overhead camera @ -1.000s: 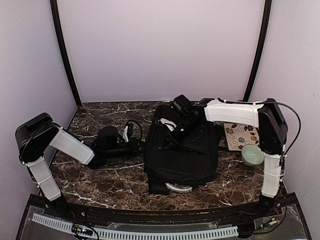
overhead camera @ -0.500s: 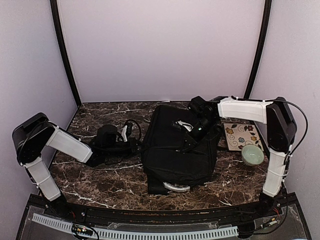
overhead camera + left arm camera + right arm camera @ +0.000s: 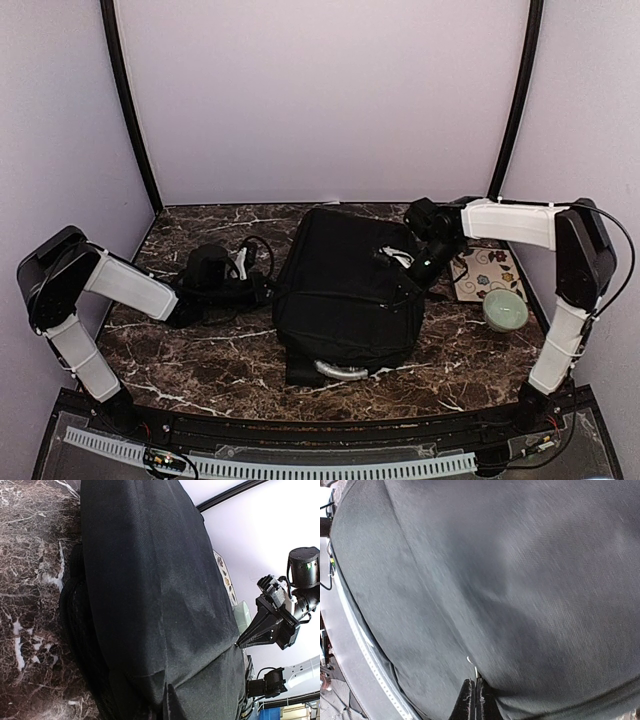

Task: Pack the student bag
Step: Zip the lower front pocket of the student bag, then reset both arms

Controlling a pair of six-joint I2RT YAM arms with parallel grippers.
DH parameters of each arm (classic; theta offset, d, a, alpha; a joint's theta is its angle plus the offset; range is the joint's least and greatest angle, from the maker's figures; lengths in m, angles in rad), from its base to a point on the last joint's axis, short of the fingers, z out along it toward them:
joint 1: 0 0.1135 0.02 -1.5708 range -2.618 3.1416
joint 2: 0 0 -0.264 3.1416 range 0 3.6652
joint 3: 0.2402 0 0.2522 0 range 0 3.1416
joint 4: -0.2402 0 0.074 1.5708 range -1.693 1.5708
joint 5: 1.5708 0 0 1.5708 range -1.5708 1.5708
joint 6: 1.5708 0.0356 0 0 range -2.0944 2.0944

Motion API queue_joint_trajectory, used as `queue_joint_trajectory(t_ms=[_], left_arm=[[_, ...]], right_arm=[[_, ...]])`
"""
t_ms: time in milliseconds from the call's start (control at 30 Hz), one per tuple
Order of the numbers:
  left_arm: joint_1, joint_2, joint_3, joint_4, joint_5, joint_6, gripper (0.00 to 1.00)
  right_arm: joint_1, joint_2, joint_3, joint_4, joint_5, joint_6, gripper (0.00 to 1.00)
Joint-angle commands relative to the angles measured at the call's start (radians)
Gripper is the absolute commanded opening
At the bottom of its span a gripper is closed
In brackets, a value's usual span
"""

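The black bag point(image 3: 345, 295) lies flat in the middle of the bench point(image 3: 200, 365), its long axis running far to near, with the grey handle loop point(image 3: 338, 371) at the near end. The right tool point(image 3: 474, 692) is pinched together against the bag's fabric (on its right side). The left tool point(image 3: 262, 291), also closed, sits at the bag's left edge.

The student bag point(image 3: 345, 295) is plain black fabric, with a light grey loop point(image 3: 335, 369) at its near edge. The desk point(image 3: 200, 365) is dark brown marble veined in white. At the right are a white tile point(image 3: 480, 270) printed with dark and yellow flowers, and a pale green bowl point(image 3: 505, 310). The left arm point(image 3: 130, 285) and right arm point(image 3: 505, 222) are white with black joints. The right claw point(image 3: 239, 643) is black. The walls point(image 3: 320, 100) are pale lilac.
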State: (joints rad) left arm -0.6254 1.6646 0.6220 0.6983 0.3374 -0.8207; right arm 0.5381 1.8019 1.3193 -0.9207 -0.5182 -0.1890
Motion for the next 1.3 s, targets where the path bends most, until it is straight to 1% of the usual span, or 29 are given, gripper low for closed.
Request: queue_joint_trajectory(t_ms=[0, 367, 567, 733, 800, 833, 867, 933, 967, 1000, 1067, 1133, 1167, 1200, 1233, 1267], left_arm=[[0.051, -0.057, -0.010, 0.008, -0.102, 0.035, 0.00], [0.055, -0.074, -0.030, 0.006, -0.121, 0.038, 0.00], [0.058, -0.111, -0.045, -0.038, -0.157, 0.052, 0.00], [0.059, -0.099, -0.030, -0.037, -0.112, 0.069, 0.01], [0.058, -0.105, -0.007, -0.076, -0.097, 0.091, 0.14], [0.058, -0.119, 0.012, -0.127, -0.099, 0.115, 0.21], [0.058, -0.142, 0.033, -0.185, -0.113, 0.140, 0.26], [0.058, -0.196, 0.086, -0.341, -0.164, 0.205, 0.35], [0.059, -0.221, 0.118, -0.421, -0.195, 0.246, 0.38], [0.059, -0.244, 0.170, -0.529, -0.223, 0.294, 0.41], [0.062, -0.274, 0.261, -0.680, -0.276, 0.396, 0.43], [0.063, -0.298, 0.340, -0.787, -0.331, 0.504, 0.46], [0.063, -0.310, 0.371, -0.819, -0.364, 0.553, 0.48], [0.063, -0.320, 0.392, -0.843, -0.407, 0.593, 0.53], [0.064, -0.331, 0.409, -0.858, -0.459, 0.637, 0.58], [0.064, -0.344, 0.421, -0.865, -0.511, 0.666, 0.63]], right_arm=[[-0.048, -0.044, -0.039, -0.069, 0.110, -0.025, 0.00], [-0.072, -0.073, -0.051, -0.073, 0.137, -0.034, 0.00], [-0.073, -0.083, -0.050, -0.066, 0.146, -0.036, 0.00], [-0.073, -0.064, -0.003, -0.071, 0.127, -0.059, 0.00], [-0.075, -0.042, 0.052, -0.110, 0.137, -0.094, 0.09], [-0.080, -0.039, 0.090, -0.126, 0.141, -0.105, 0.18], [-0.091, -0.047, 0.103, -0.131, 0.145, -0.111, 0.27], [-0.114, -0.089, 0.119, -0.102, 0.156, -0.121, 0.40], [-0.120, -0.115, 0.120, -0.079, 0.169, -0.127, 0.45], [-0.123, -0.140, 0.117, -0.053, 0.187, -0.134, 0.47], [-0.135, -0.194, 0.091, 0.036, 0.236, -0.136, 0.48], [-0.168, -0.273, 0.041, 0.170, 0.274, -0.113, 0.51], [-0.194, -0.308, 0.013, 0.251, 0.277, -0.089, 0.55], [-0.224, -0.337, -0.015, 0.326, 0.274, -0.066, 0.65], [-0.250, -0.361, -0.037, 0.394, 0.251, -0.047, 0.85], [-0.275, -0.374, -0.048, 0.442, 0.226, -0.036, 0.98]])
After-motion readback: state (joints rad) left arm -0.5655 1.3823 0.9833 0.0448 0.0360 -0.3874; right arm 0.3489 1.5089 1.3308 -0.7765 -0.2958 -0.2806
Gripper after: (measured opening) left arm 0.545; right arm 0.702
